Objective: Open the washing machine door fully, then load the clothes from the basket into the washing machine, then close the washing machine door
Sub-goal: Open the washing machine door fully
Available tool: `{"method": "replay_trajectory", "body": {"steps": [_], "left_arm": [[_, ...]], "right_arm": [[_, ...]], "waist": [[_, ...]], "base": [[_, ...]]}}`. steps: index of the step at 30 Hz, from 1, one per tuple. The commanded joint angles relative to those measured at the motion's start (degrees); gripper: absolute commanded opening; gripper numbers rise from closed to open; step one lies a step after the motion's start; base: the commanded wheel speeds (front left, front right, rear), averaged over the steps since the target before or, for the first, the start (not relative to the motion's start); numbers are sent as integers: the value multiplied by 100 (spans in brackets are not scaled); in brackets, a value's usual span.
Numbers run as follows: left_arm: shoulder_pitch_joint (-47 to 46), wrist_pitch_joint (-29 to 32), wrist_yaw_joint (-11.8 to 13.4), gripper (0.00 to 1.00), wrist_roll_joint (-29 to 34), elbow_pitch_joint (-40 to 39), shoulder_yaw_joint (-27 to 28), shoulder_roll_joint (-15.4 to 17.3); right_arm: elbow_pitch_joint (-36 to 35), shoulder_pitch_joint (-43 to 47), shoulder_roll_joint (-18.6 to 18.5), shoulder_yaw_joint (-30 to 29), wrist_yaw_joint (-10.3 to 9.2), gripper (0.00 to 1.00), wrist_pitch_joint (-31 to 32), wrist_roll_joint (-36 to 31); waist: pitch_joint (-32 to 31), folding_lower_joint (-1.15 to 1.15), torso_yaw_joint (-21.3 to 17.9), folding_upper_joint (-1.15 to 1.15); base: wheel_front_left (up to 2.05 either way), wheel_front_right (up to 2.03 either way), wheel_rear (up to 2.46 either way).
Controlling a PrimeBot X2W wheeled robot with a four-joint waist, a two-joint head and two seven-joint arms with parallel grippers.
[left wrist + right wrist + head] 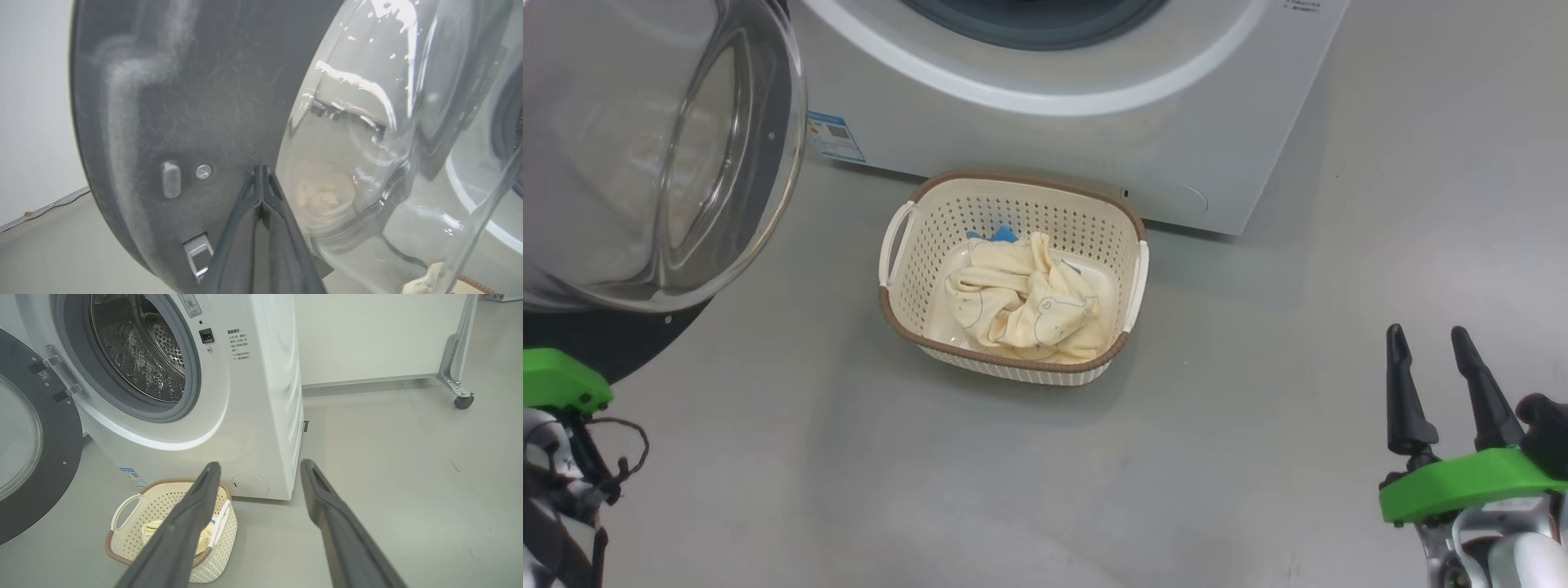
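Observation:
The washing machine door [645, 147] stands swung open at the upper left, its glass bowl bulging toward me. My left gripper [260, 169] is shut with nothing in it, its tips right at the door's [184, 102] dark inner ring beside the glass. The washing machine [1054, 122] stands behind the basket [1013, 178], which sits on the floor with the cream clothes [1021, 302] bunched inside. My right gripper [1427, 335] hangs open and empty at the lower right, well clear of the basket. In the right wrist view the right gripper [260, 465] points at the machine's [245, 396] lower corner, to the right of the basket [171, 482] and clothes [152, 527].
The steel drum [139, 347] lies open behind the grey gasket. A white partition on a caster [463, 401] stands to the machine's right. Bare grey floor [1258, 449] stretches between the basket and my right gripper.

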Motion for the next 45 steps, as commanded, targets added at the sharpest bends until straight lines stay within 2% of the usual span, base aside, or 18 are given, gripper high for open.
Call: {"method": "replay_trajectory", "body": {"steps": [1, 13, 18, 31, 36, 37, 41, 42, 43, 45], "left_arm": [[-304, -55, 401, 0, 80, -95, 310, 384], [-526, -55, 148, 0, 395, 150, 719, 422], [-449, -56, 35, 0, 541, -5, 869, 350], [239, -56, -29, 0, 908, -980, 1043, -200], [682, -56, -178, 0, 1015, -1538, 999, -385], [878, -56, -225, 15, 1080, -1809, 909, -500], [1286, -56, -303, 46, 1210, -2352, 646, -724], [1371, -45, -353, 66, 1232, -2448, 550, -758], [1447, -23, -394, 81, 1254, -2527, 463, -785], [1582, 7, -478, 100, 1296, -2664, 285, -842]], "right_arm": [[-204, -185, -48, 112, 21, 100, -2, -27], [-172, -240, -48, 150, 21, 100, -2, -38], [-188, -252, -48, 148, 21, 100, 18, -79], [-246, -260, -48, 67, 21, 100, 69, -262], [-280, -240, -48, 63, 21, 100, 67, -279], [-296, -226, -48, 70, 21, 100, 65, -278], [-328, -190, -48, 111, 21, 100, 50, -273], [-335, -174, -48, 119, 21, 100, 49, -272], [-339, -156, -48, 131, 21, 100, 51, -272], [-345, -117, -48, 164, 21, 100, 55, -272]], "waist": [[18, 0, -10, 0], [39, 0, -81, 0], [67, 0, -103, 0], [-33, 0, -93, 0], [-99, 0, -108, 0], [-130, 0, -126, 0], [-222, 0, -188, 0], [-251, 0, -206, 0], [-281, 0, -225, 0], [-340, 0, -280, 0]], "base": [[0, 0, 0], [0, 0, 0], [0, 0, 0], [0, 0, 0], [0, 0, 0], [0, 0, 0], [0, 0, 0], [0, 0, 0], [0, 0, 0], [0, 0, 0]]}}
